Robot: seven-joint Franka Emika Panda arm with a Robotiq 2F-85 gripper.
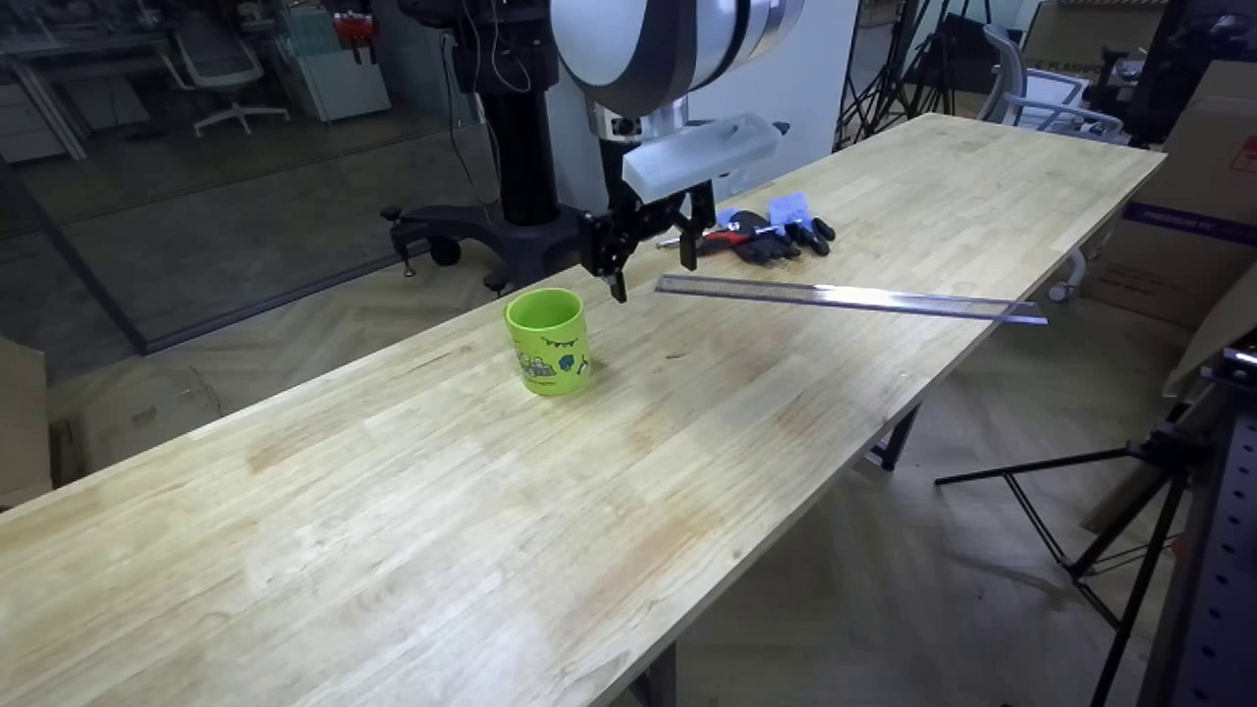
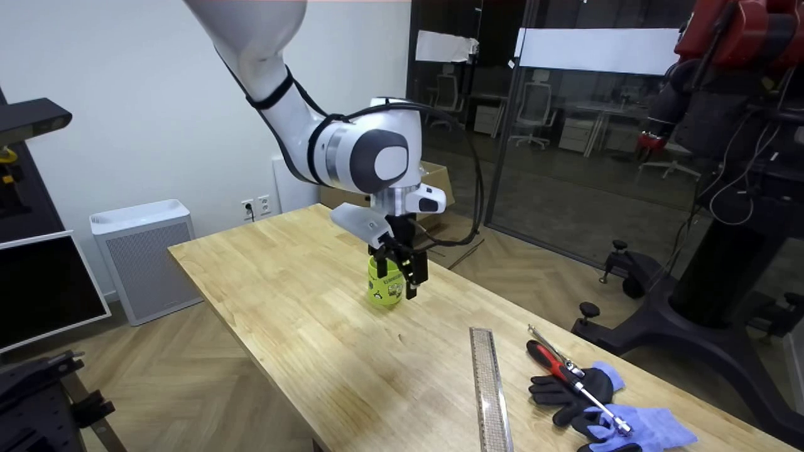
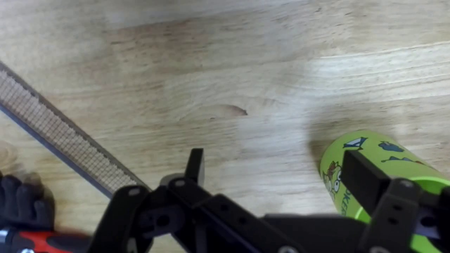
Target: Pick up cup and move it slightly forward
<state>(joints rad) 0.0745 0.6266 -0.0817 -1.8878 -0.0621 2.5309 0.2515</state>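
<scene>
The lime-green cup (image 1: 550, 344) stands upright on the wooden table, with dark cartoon prints on its side. In an exterior view my gripper partly covers the cup (image 2: 384, 290). My gripper (image 1: 653, 272) is open and empty, above the table and to the ruler side of the cup. It also shows in an exterior view (image 2: 396, 282). In the wrist view the cup (image 3: 388, 160) lies at the lower right, partly hidden behind the right finger. The space between the fingers (image 3: 277, 172) shows mostly bare wood.
A clear ruler (image 1: 835, 297) lies on the wooden table (image 1: 412, 511); it also shows in the wrist view (image 3: 63, 130). Black and blue gloves (image 2: 647, 430) and a red-handled screwdriver (image 2: 556, 364) lie near the table's edge. A black wheeled stand (image 1: 525, 147) stands beside the table.
</scene>
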